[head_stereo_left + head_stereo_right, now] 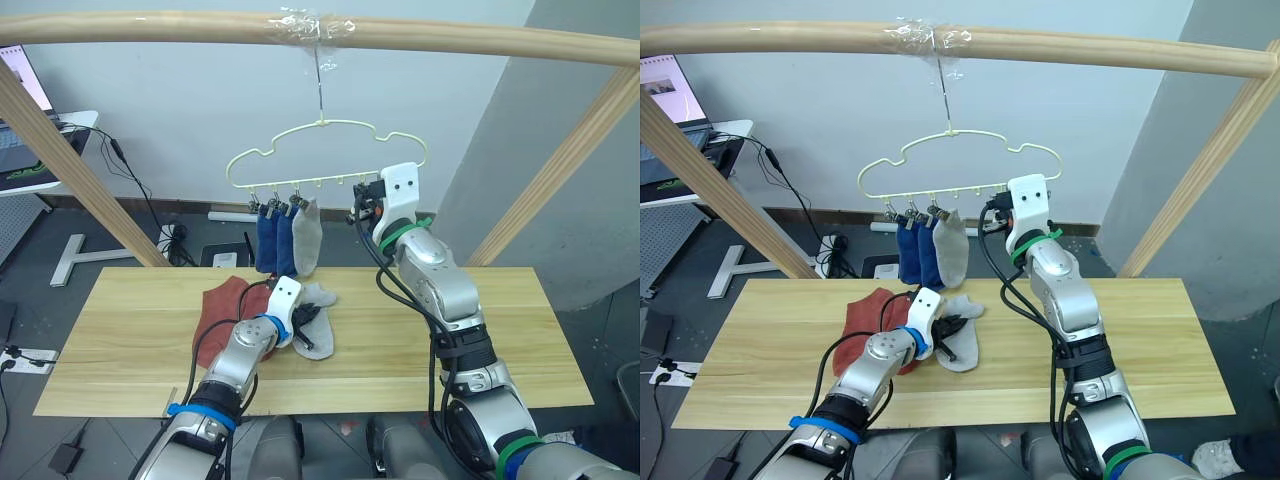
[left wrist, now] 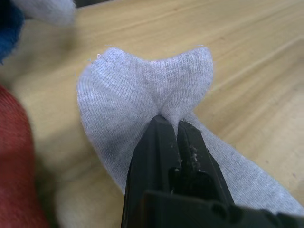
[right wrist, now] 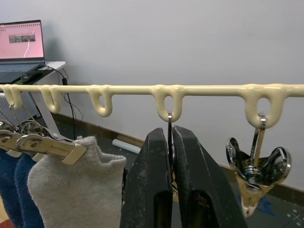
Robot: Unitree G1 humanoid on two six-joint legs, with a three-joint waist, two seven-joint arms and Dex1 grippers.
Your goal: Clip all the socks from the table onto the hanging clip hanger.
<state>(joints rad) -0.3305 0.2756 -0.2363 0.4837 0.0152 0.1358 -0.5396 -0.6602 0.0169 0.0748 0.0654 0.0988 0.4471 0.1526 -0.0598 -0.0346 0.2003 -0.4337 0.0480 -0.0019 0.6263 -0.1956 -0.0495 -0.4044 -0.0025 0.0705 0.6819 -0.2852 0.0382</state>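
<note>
Left gripper jaws pinch light grey ankle sock mid-bench; right gripper jaws clamp a clip on pale-yellow wire hanger. Risk: thin pinch slips during lift.

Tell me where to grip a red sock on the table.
Judging from the head views: pinch the red sock at its free edge nearest the table's left end, coming from above. It lies flat, and the left gripper and grey sock crowd its other side.
</note>
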